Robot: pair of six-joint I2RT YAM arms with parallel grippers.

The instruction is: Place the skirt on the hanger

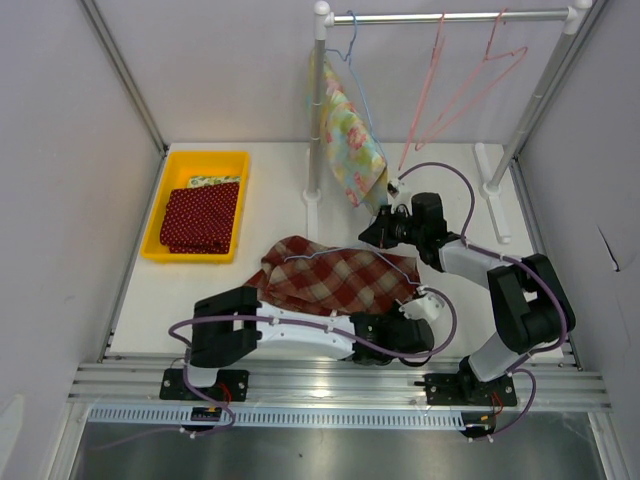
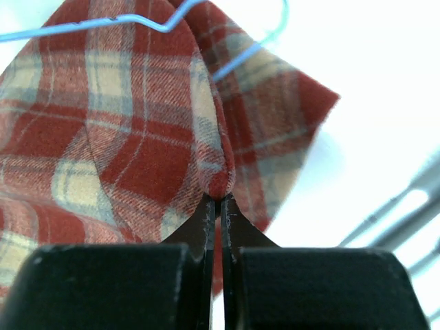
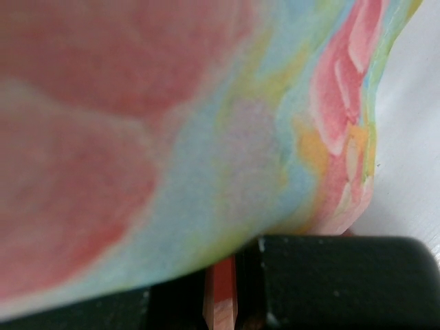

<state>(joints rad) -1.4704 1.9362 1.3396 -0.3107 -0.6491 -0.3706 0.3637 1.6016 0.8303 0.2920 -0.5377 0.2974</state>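
Only in the top view: the plaid skirt [image 1: 330, 280] lies crumpled at the table's centre with a light-blue wire hanger [image 1: 345, 252] on top of it. A yellow tray [image 1: 155, 240] holding a red dotted cloth [image 1: 200, 218] sits at the left, and a rail [image 1: 450, 16] with two pink hangers [image 1: 432, 85] runs across the top.
Only in the left wrist view: the left gripper [image 2: 220, 203] is pinched tight on a folded edge of the skirt [image 2: 137, 137], with the wire hanger [image 2: 103, 24] beyond it.
Only in the right wrist view: blurred floral cloth [image 3: 206, 137] fills the frame over the right gripper [image 3: 220, 295]. A reddish sliver sits between the fingers, and I cannot tell whether they grip anything.
Left arm pose: low, stretched rightward along the near edge, with the left gripper [image 1: 400, 322] at the skirt's lower right.
Right arm pose: elbow bent at the right and forearm reaching left, with the right gripper [image 1: 383, 228] at the hem of the floral garment [image 1: 350, 145], which hangs from a blue hanger on the rail.
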